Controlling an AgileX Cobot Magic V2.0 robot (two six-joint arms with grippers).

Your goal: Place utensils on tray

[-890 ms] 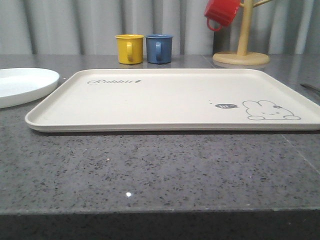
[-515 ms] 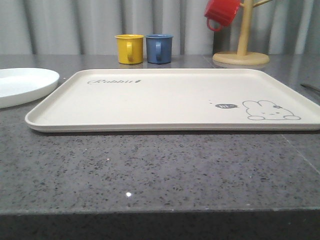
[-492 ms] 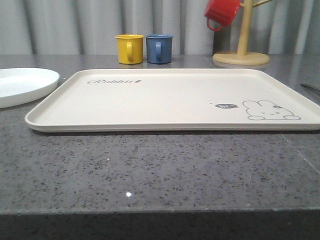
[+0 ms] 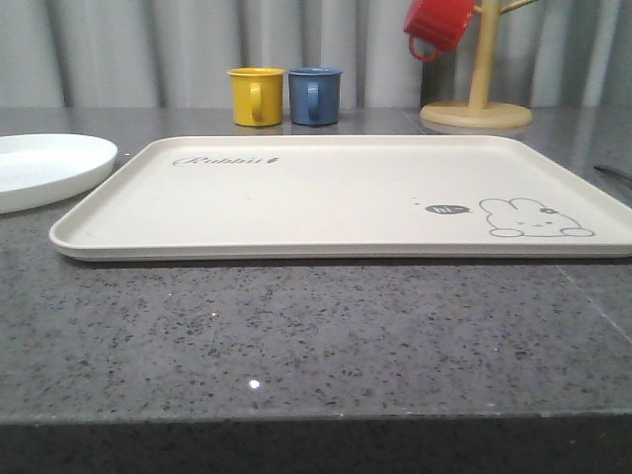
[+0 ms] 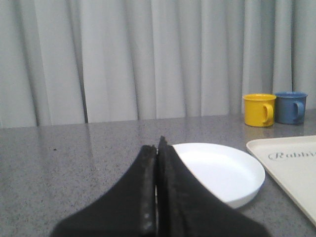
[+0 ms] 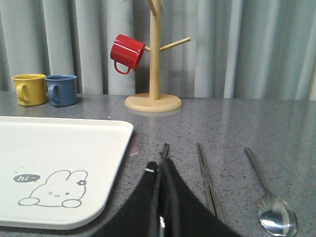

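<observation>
The cream tray [image 4: 326, 193] with the "Rabbit" script and the bunny drawing lies in the middle of the grey table, with nothing on it. In the right wrist view its corner [image 6: 98, 148] lies beside the utensils on the bare table: a fork handle [image 6: 165, 148] mostly hidden behind my fingers, a pair of chopsticks [image 6: 206, 177] and a spoon [image 6: 270, 202]. My right gripper [image 6: 162, 160] is shut and hovers over the fork. My left gripper [image 5: 158, 145] is shut with nothing in it, in front of the white plate [image 5: 222, 170].
A white plate [image 4: 44, 168] sits left of the tray. A yellow mug [image 4: 256, 96] and a blue mug [image 4: 314, 95] stand behind it. A wooden mug tree [image 4: 477, 99] holding a red mug [image 4: 437, 25] stands at the back right.
</observation>
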